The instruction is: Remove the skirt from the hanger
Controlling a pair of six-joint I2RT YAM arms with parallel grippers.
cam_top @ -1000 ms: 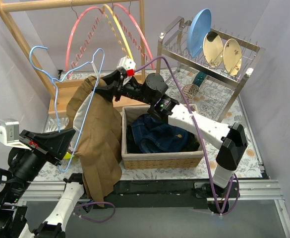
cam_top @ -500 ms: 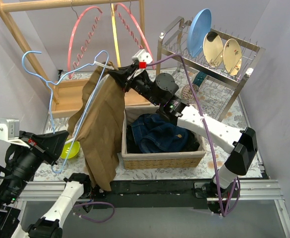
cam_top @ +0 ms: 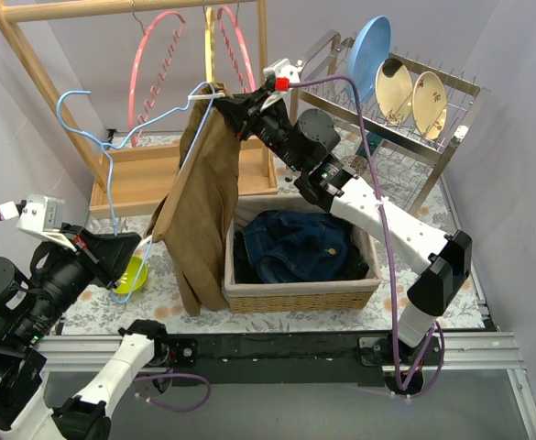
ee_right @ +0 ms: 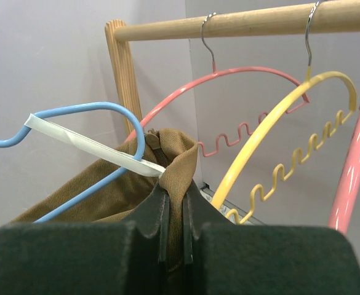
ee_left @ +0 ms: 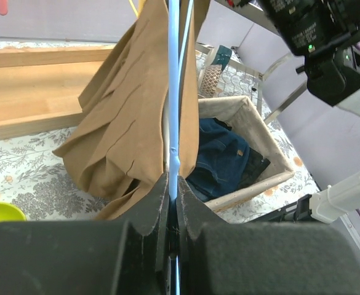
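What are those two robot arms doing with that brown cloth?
They are trying to put a brown skirt on a blue hanger. The left gripper is pinched shut on the bottom of the hanger and holds it up. The right gripper is pinched shut on the top edge of the skirt, up near the wooden rail. The hanger runs up through the skirt's folds, and the skirt hangs beside a basket of clothes.

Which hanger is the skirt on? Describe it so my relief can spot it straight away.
Look at the wooden clothes rail at the back left; the pink hanger and yellow hanger hang on it. In front of it, off the rail, is a thin light-blue wire hanger with the brown skirt hanging from it, the only blue one.
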